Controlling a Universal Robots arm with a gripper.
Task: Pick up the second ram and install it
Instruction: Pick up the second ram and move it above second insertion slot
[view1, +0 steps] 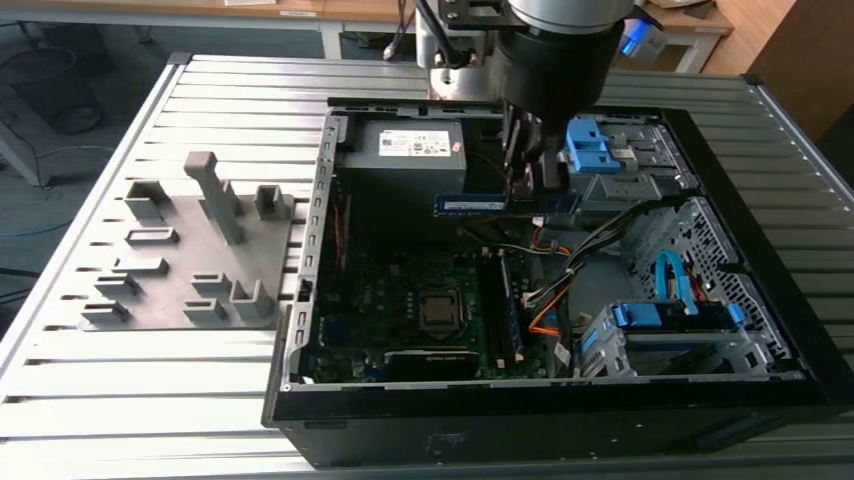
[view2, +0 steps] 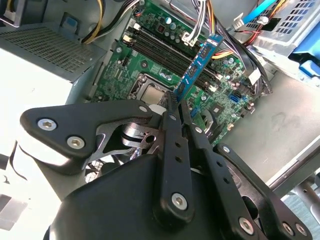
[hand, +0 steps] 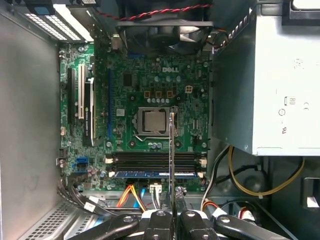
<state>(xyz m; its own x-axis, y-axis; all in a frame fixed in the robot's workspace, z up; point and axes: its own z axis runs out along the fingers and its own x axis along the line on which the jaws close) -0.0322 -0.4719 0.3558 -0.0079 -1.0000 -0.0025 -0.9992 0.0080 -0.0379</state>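
1. Surface: a ribbed aluminium table (view1: 160, 400) of long parallel slats in matt silver. On it, to the exterior view's left of the case, lies a grey moulded fixture plate (view1: 167, 275) with upright blocks and one tall post.
2. A black tower case (view1: 534, 430) lies on its side with the panel off and the interior open.
3. Inside the case:
   - a grey sheet-metal power-supply box (view1: 414, 165), smooth and boxy
   - a green motherboard (view1: 400, 290), densely studded, with a square metal processor (view1: 438, 312)
   - bright blue plastic clips (view1: 587, 145) on the perforated steel drive bays
   - orange cables (view1: 547, 325) looping nearby
4. The gripper (view1: 537, 198) has black, flat linkage bars joined by round screws and hangs in the case opening. Its fingers (view2: 175, 150) are pinched narrow on the flat faces of the second ram.
5. The second ram (view1: 470, 204) is a thin, flat blue-green board.
   - It is held near its middle, with the ends jutting toward the exterior view's left and right.
   - It sits just beside the power-supply box, in the air over the motherboard, not seated.
   - The first wrist view shows it edge-on as a fine line.
6. The memory slots (hand: 150, 159) are long, black and narrow, with pale end latches. The slot beside them carries another blue stick (hand: 150, 174), seated along its full length.
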